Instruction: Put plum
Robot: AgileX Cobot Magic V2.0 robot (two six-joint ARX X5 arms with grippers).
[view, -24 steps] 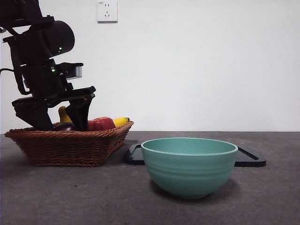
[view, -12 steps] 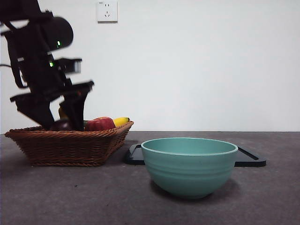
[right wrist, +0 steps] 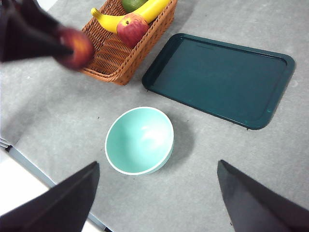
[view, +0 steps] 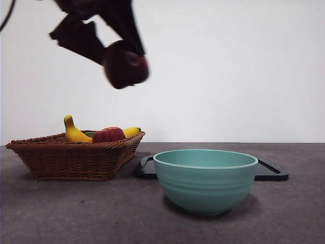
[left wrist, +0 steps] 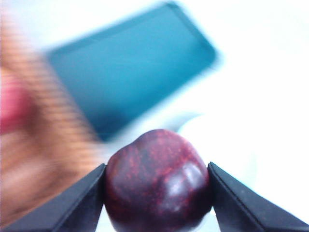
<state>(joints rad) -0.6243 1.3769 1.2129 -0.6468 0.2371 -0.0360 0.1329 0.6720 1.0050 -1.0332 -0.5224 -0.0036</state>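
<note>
My left gripper is shut on the dark maroon plum and holds it high in the air, above the right end of the wicker basket. The left wrist view shows the plum clamped between both jaws. The right wrist view shows the same plum held above the table beside the basket. My right gripper is open and empty, high up and off to the side, out of the front view.
The basket holds a red apple, bananas and a green fruit. The teal bowl stands at the front middle. A dark flat tray lies behind it, right of the basket.
My left gripper has lifted out of the basket with the plum, rising high and moving right. The banana and apple in the basket are uncovered now.
</note>
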